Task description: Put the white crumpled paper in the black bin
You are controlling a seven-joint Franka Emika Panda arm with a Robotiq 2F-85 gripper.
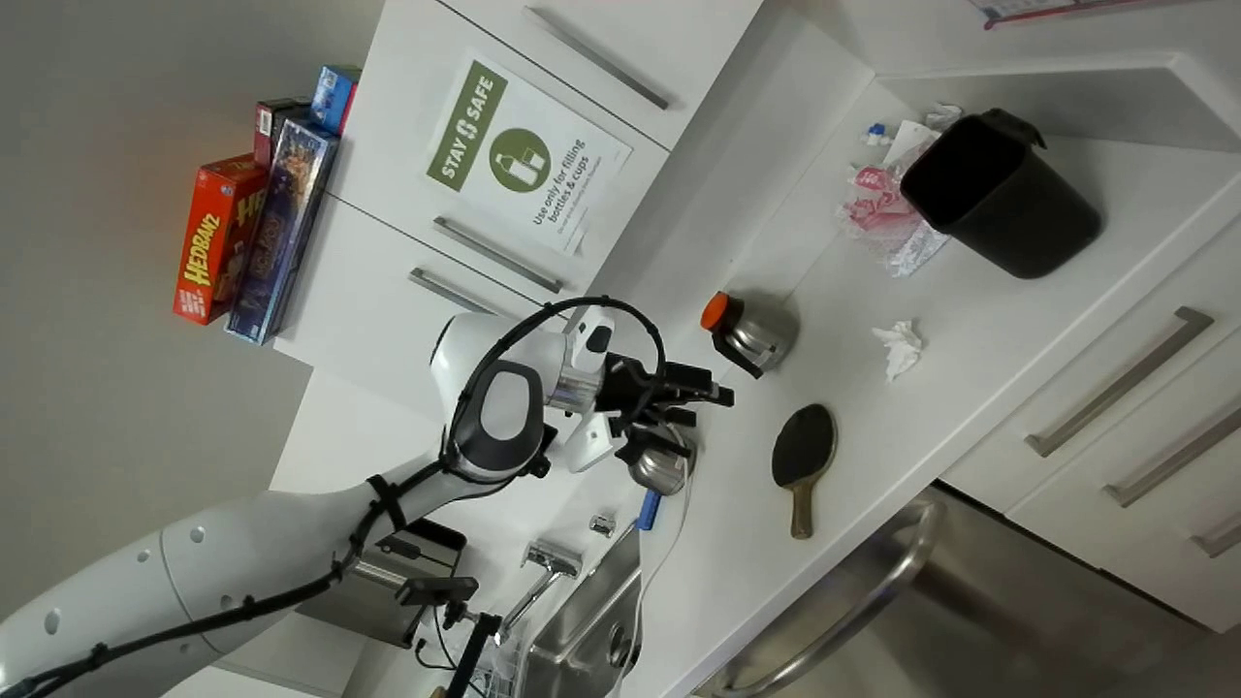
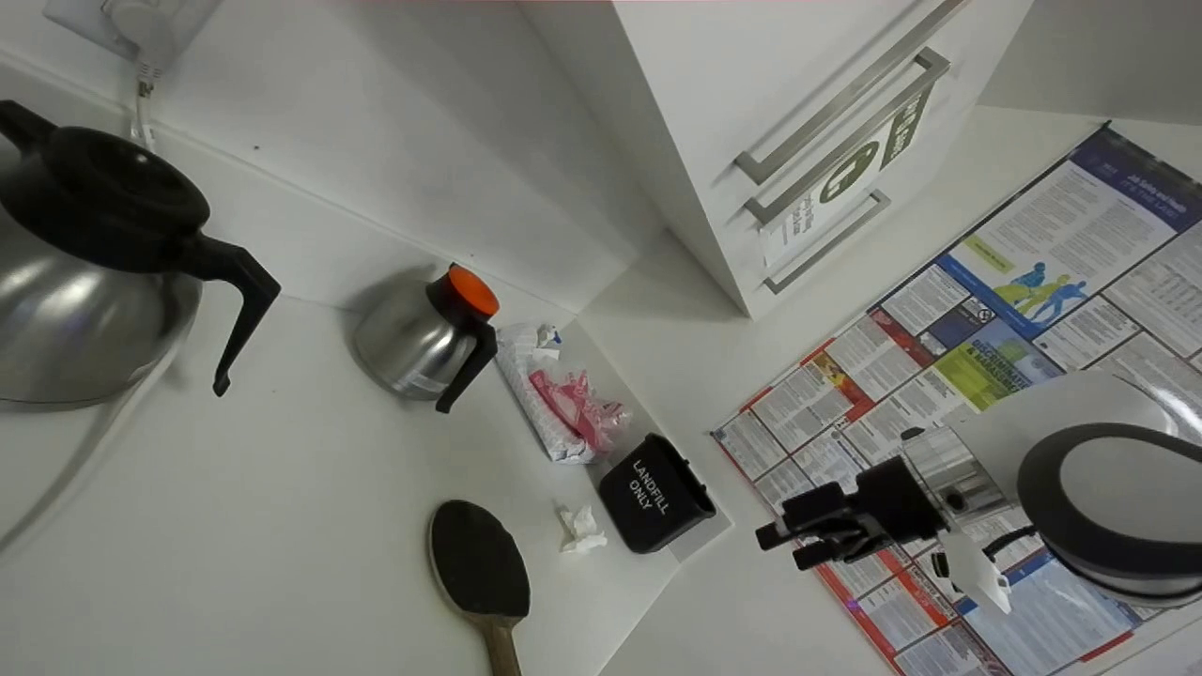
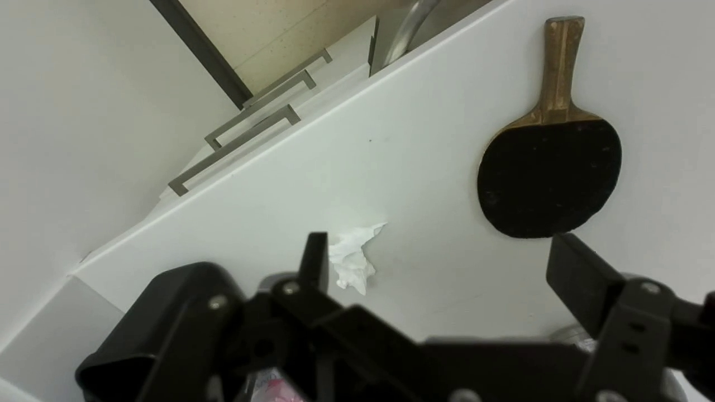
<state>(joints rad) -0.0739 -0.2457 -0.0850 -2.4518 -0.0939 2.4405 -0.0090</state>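
Paper (image 3: pixel 353 261) is on the counter (image 3: pixel 424 178) below the gripper (image 3: pixel 440 257), well apart; wrist view shows it just beside the left finger (image 3: pixel 314 259). White, crumpled, ragged. Gripper released, fingers wide apart. Bin (image 1: pixel 1037 211) stands farther out, near paper; plastic wrapping (image 2: pixel 584 415) beside it. Paddle (image 3: pixel 550 173) is toward the other finger (image 3: pixel 582 279). In an exterior view, orange-lid carafe (image 1: pixel 773 334) shows between gripper and bin.
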